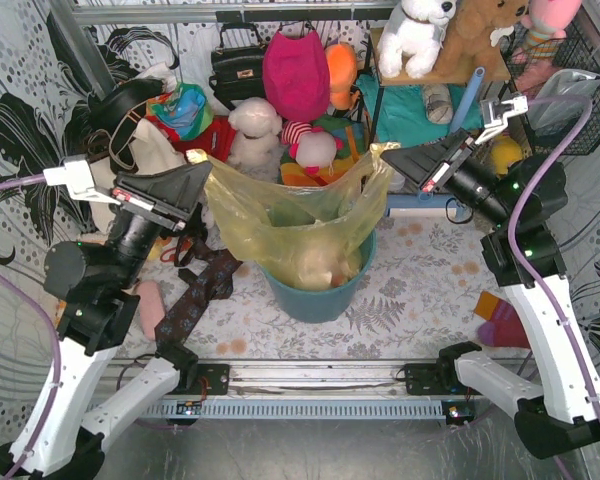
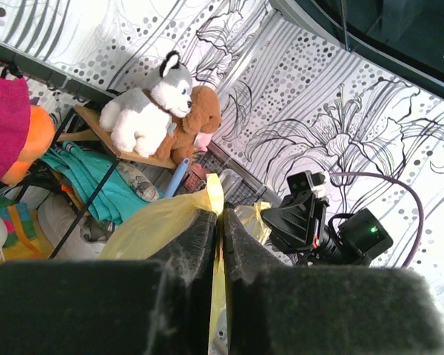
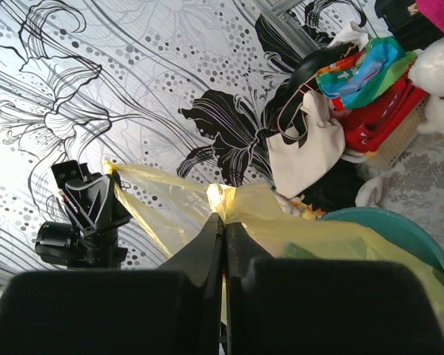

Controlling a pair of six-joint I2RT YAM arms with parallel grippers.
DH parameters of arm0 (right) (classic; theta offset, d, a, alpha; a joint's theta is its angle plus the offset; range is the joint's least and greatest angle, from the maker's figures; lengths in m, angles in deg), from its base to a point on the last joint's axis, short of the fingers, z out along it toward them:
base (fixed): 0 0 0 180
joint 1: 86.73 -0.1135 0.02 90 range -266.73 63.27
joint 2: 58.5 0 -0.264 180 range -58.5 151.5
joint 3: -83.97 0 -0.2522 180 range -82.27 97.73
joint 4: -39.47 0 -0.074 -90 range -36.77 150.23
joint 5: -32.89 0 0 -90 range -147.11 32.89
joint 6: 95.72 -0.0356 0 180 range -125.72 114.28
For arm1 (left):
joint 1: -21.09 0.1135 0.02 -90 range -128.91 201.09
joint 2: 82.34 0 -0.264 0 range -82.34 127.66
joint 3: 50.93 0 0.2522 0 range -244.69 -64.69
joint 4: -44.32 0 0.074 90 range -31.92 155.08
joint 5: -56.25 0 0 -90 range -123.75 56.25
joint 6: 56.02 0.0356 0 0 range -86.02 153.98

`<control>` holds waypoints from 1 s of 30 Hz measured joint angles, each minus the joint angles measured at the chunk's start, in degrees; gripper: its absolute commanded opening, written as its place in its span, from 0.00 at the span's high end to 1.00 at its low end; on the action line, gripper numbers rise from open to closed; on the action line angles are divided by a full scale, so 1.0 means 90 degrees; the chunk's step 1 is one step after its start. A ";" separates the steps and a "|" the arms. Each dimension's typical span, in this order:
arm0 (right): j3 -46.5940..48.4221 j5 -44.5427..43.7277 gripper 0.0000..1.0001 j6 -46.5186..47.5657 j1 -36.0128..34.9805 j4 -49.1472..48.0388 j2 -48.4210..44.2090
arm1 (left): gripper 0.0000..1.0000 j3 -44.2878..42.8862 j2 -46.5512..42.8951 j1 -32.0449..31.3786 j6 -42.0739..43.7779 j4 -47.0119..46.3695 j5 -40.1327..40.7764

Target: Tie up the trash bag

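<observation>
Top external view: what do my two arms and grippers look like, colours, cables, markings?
The left arm and right arm have white links and black joint housings. The left gripper and right gripper are black wedges with white wrist blocks and red marks. A purple cable runs along each arm.

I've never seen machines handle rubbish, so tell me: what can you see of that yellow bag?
The trash bag is thin, translucent yellow plastic, crinkled. Its lower part sits in a round teal bin; pale crumpled paper shows through it. Its top is stretched wide above the rim: the left tool is shut on one corner, the right tool on the opposite one.
</observation>
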 measured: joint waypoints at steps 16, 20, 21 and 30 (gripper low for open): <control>0.1209 -0.0306 0.70 0.0741 0.0000 0.0716 0.0352 | 1.00 0.0593 0.0901 0.0000 -0.0219 -0.2832 -0.1897; 0.1302 -0.0398 0.52 0.1107 0.0000 0.1246 0.0338 | 1.00 0.0593 0.1052 0.0000 -0.0386 -0.3378 -0.2225; 0.1358 -0.0403 0.49 0.1185 0.0000 0.1370 0.0333 | 1.00 0.0593 0.1081 0.0000 -0.0432 -0.3480 -0.2285; 0.2276 0.0301 0.19 0.1955 0.0000 0.1814 0.0393 | 0.92 0.0566 0.1219 0.0000 -0.0476 -0.3626 -0.2671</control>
